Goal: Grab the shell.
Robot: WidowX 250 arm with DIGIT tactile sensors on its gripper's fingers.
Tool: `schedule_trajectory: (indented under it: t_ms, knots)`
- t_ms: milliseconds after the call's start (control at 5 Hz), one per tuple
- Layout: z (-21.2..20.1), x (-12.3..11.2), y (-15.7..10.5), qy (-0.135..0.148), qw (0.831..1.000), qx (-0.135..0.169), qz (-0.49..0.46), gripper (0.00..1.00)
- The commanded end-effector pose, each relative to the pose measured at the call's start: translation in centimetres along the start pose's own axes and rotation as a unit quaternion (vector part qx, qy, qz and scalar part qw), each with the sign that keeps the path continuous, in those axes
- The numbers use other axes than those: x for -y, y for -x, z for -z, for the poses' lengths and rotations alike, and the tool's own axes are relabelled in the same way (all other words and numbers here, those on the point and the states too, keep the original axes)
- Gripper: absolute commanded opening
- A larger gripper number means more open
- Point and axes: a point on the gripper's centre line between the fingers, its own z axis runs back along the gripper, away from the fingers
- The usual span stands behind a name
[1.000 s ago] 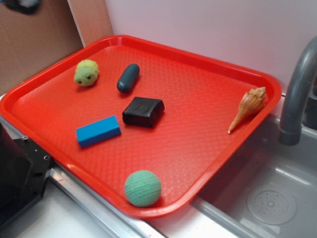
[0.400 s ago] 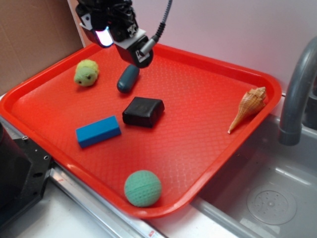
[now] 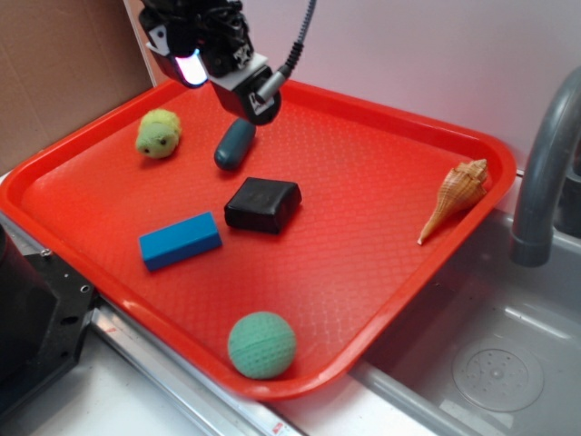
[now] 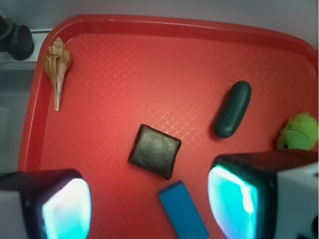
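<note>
Tan-orange shell (image 3: 457, 195) on red tray (image 3: 390, 109), right edge nr far-right corner; not yet approached.
Gripper (image 4: 149, 206) hovers high over far-left part of tray, above dark capsule (image 3: 235, 143), well apart from shell; fingers (image 4: 67, 209) spread wide, holding nothing. Shell lies along tray rim, knobbly wide end toward far corner, pale tip toward near edge. Best bet: cross tray, turn wrist so fingers straddle wide end across its axis, come down w/o catching rim, then close. Black block (image 3: 263, 203) & blue block (image 3: 180, 240) sit mid-tray, below the path.

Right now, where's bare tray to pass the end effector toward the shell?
Free: the wide stretch of tray between the black block and the shell, and the far-edge strip. Crowded: the left, with green toy, dark capsule, blue block. Green ball sits at the near rim.
</note>
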Motion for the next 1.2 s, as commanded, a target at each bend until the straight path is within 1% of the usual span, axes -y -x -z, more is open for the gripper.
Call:
schedule_trajectory:
  t_ms: [0,200,400,600,800,1000]
  knots:
    - [3.5,2.7,-6.2,0.053,0.992,0.055,0.105,1.0]
    - [5.7,3.6,-8.1,0.068,0.985,0.056,0.148,1.0]
    - [7.3,4.7,-9.7,0.107,0.966,0.079,0.22,1.0]
    - [8.5,6.1,-11.0,0.096,0.965,0.052,0.24,1.0]
    - [8.2,8.3,-11.3,0.101,0.961,0.037,0.255,1.0]
    - [8.2,9.3,-11.4,0.107,0.963,0.015,0.248,1.0]
